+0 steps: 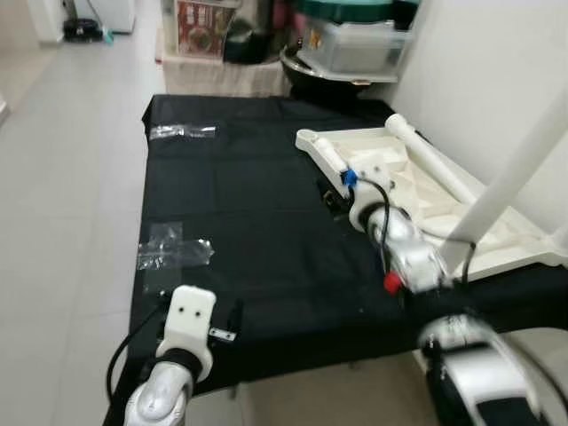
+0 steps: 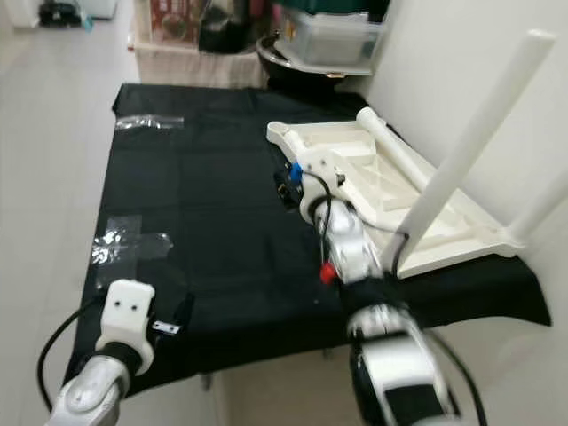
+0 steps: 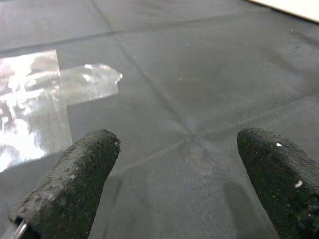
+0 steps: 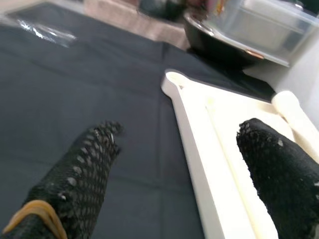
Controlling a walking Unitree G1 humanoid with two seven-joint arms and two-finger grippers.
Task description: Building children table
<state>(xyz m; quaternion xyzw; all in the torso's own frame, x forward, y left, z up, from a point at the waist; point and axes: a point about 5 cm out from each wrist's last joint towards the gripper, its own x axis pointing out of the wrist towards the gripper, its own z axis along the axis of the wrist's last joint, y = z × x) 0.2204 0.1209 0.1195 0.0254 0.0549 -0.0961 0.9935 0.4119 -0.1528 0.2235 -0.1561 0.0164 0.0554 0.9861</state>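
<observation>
A white children's table top (image 1: pixel 417 191) lies upside down on the black cloth (image 1: pixel 248 222) at the right. Two white legs stand up from it, and another leg (image 1: pixel 432 158) lies across its frame. My right gripper (image 4: pixel 194 164) hovers open over the table top's near left rail (image 4: pixel 199 149), one fingertip (image 4: pixel 94 149) above the cloth and the other above the frame. In the left eye view the right gripper (image 1: pixel 331 197) is at that rail. My left gripper (image 3: pixel 179 174) is open just above the cloth at its front left, holding nothing.
Two patches of clear tape lie on the cloth, one near my left gripper (image 1: pixel 173 251) and one at the far left corner (image 1: pixel 182 131). Behind the cloth stand a clear storage box (image 1: pixel 355 44) and a dark bowl (image 1: pixel 311 78). A white wall runs along the right; tiled floor (image 1: pixel 62 195) is on the left.
</observation>
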